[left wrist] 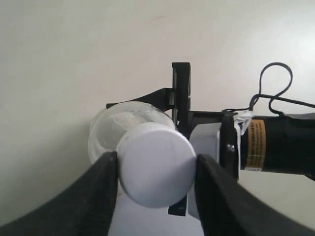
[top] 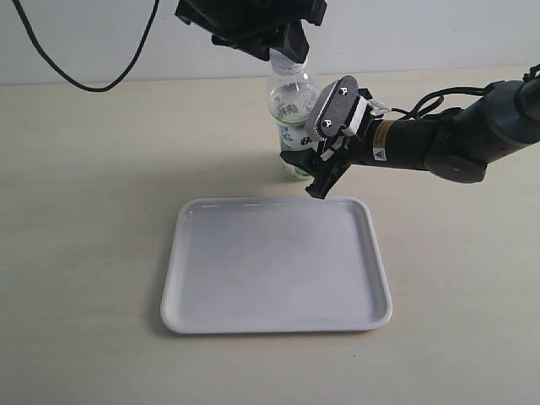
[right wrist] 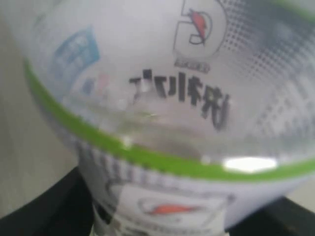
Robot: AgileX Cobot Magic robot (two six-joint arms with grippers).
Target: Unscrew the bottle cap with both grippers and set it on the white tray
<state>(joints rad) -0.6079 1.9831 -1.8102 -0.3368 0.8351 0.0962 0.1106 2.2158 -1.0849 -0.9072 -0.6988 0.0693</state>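
The bottle [top: 291,97] stands upright on the table just behind the white tray [top: 278,270]. My left gripper [top: 283,42] comes down from above and is shut on the bottle cap [left wrist: 155,157], with a black finger [left wrist: 98,187] pressed against each side. In the exterior view the cap is partly hidden by that gripper. My right gripper [top: 310,139] reaches in from the right and is shut on the bottle's labelled body [right wrist: 162,98]. Its dark fingers [right wrist: 44,206] sit at both sides of the label. The grey jaw plate [left wrist: 206,142] lies against the bottle [left wrist: 108,132].
The right arm [top: 439,143] with its cables stretches across the table's right side at bottle height. A black cable [top: 84,80] hangs at the back left. The tray holds nothing. Pale tabletop surrounds it.
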